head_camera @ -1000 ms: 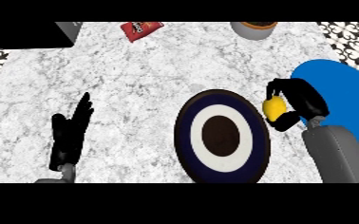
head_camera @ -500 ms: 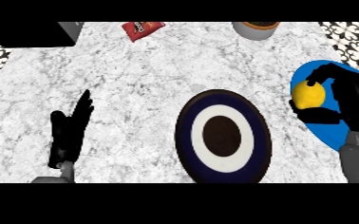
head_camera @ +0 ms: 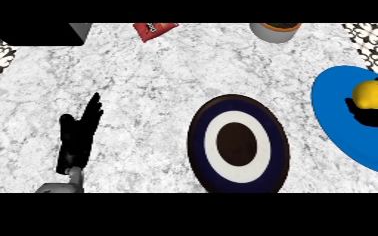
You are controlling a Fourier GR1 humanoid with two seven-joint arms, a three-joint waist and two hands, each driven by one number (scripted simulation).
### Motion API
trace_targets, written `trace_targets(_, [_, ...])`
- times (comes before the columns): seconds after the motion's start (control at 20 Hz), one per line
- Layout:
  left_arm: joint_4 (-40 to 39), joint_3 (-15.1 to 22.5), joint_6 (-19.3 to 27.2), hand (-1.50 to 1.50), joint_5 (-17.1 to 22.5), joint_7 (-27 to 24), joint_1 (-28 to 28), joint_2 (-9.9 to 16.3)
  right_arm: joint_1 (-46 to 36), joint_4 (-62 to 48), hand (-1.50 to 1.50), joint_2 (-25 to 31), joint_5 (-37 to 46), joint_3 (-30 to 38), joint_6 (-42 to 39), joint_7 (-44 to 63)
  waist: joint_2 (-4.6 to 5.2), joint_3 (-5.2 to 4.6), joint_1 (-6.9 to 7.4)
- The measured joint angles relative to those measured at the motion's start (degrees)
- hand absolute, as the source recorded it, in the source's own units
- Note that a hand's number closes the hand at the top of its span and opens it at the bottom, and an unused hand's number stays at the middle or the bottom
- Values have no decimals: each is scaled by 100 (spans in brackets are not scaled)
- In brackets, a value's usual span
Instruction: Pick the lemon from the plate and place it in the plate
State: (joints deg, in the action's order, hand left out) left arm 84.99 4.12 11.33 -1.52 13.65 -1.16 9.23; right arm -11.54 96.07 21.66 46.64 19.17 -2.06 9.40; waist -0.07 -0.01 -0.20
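Since the earlier pictures, the right hand had slid away toward the right edge, so only a few dark fingers showed and its arm was out of sight. Those fingers lay just under the lemon, touching it, but whether they were curled round it or spread flat could not be told. One lemon was there, yellow, partly cut off by the edge, held by the right hand above the blue plate, which was also cut off at the right. Two plates showed in all: the blue one and a dark plate with white and brown rings, lying to the left of the right hand's fingers, with bare counter between the two plates. Nothing lay on the ringed plate. One left hand rested far to the left, near the bottom, fingers straight, close together and pointing up, holding nothing. Far above those fingers were one red packet and one black box, both cut off at the top. One grey cup stood above the ringed plate, also cut off. Patterned patches showed at the corners, hard to make out.
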Motion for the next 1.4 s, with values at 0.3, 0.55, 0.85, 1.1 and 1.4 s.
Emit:
trace_targets(0.3, [140, -61, -131, 0, -9, 50, -8, 20, -399, -1271, 150, 479, -142, 431, 103, -401, 11, 3, 50])
trace_targets(0.55, [54, -127, -164, 0, -63, 13, -82, -14, -767, -2504, 150, 659, 36, 411, 427, -730, 18, 2, 63])
trace_targets(0.85, [-132, -116, -160, 0, -114, -97, -131, -121, -1146, -3996, 150, 966, -46, 406, 123, -1222, 32, 5, 97])
trace_targets(1.1, [-132, -138, -213, 0, -110, -95, -144, -110, -1314, -5003, -150, 1366, -87, 347, -574, -1539, 35, 7, 110])
trace_targets(1.4, [-129, -105, -128, 0, -205, -67, -197, -224, -1642, -6067, -150, 1630, -224, 378, -724, -2628, 35, 10, 109])
